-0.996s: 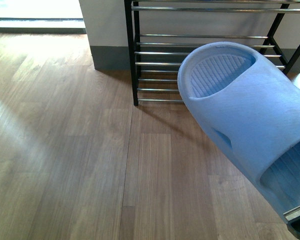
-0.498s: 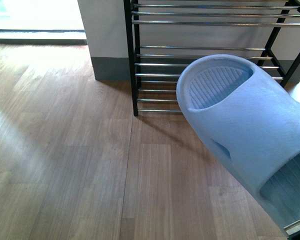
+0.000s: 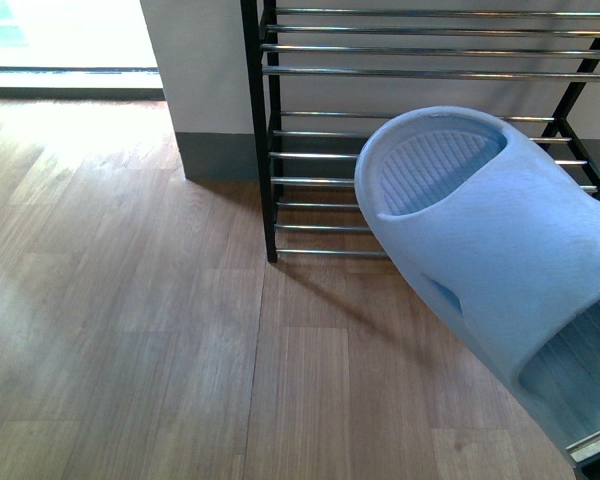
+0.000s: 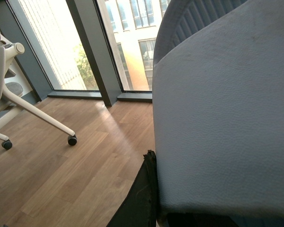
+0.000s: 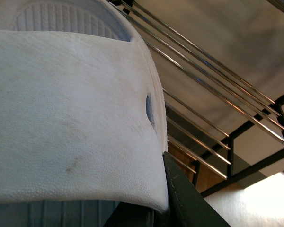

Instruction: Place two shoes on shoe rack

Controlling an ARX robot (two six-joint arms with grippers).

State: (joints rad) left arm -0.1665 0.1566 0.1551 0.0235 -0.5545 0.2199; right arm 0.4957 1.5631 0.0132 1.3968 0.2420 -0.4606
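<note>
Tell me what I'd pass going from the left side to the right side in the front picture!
Bright window → white wall pillar → shoe rack's black left post → pale blue slide, held up in the air in front of the rack's bars.

Daylight pours in from the washed-out window (image 3: 60, 35) at far left, laying a pale sheen on the floor (image 3: 130, 300). The rack throws a soft shadow from the foot of its left post. The rack bars (image 3: 420, 72) glint. In both wrist views the slide is close enough to fill much of the frame.
</note>
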